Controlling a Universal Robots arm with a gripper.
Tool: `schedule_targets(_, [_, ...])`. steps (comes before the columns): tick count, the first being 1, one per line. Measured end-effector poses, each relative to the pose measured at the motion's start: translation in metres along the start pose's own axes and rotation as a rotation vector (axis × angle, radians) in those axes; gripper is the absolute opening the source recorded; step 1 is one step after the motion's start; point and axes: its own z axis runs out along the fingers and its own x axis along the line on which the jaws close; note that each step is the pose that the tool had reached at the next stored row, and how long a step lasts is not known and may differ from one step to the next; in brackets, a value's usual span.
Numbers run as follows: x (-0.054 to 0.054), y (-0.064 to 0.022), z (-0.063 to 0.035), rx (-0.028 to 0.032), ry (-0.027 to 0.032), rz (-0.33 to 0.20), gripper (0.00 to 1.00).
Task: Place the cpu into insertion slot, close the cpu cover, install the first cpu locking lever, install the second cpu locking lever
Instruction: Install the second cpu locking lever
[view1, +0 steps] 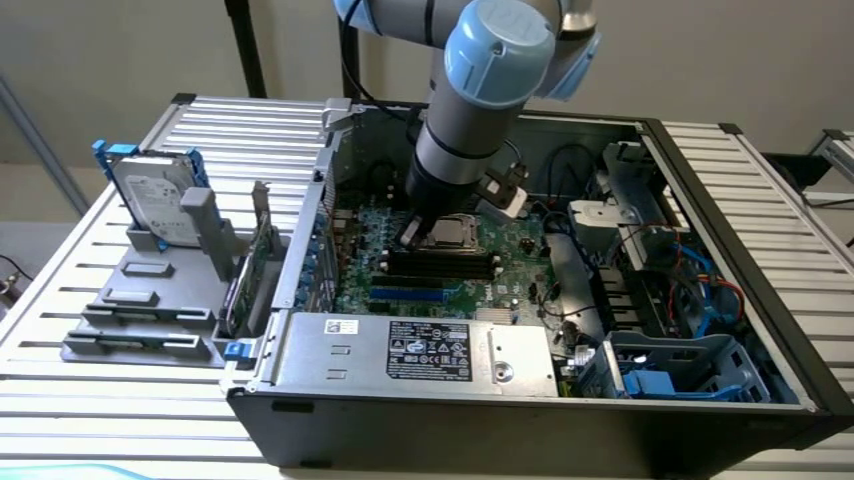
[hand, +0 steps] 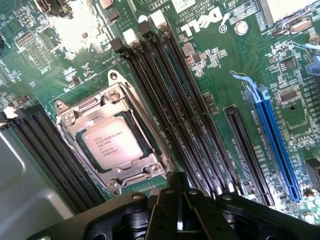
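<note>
The cpu (hand: 111, 145) already sits in the insertion slot (hand: 80, 150), and the cpu cover (hand: 107, 107) lies shut over its edges; whether either locking lever is latched I cannot tell. The gripper (hand: 178, 210), jaws pressed together and empty, hovers just beside the cover's corner, near the black memory slots (hand: 170, 115).

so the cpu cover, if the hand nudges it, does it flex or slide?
Probably stiff: the cpu cover looks like stamped metal lying flat over the cpu. It likely pivots rather than slides, since it seems hinged at one edge. Its shiny surface may be slippery under the shut hand.
</note>
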Motion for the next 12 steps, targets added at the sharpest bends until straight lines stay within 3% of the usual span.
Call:
schedule_targets(4, [0.0009, -0.0029, -0.0088, -0.0015, -0.0029, 0.000, 0.11])
schedule_targets(12, [0.0010, -0.0032, -0.0096, -0.0015, -0.0027, 0.000, 0.11])
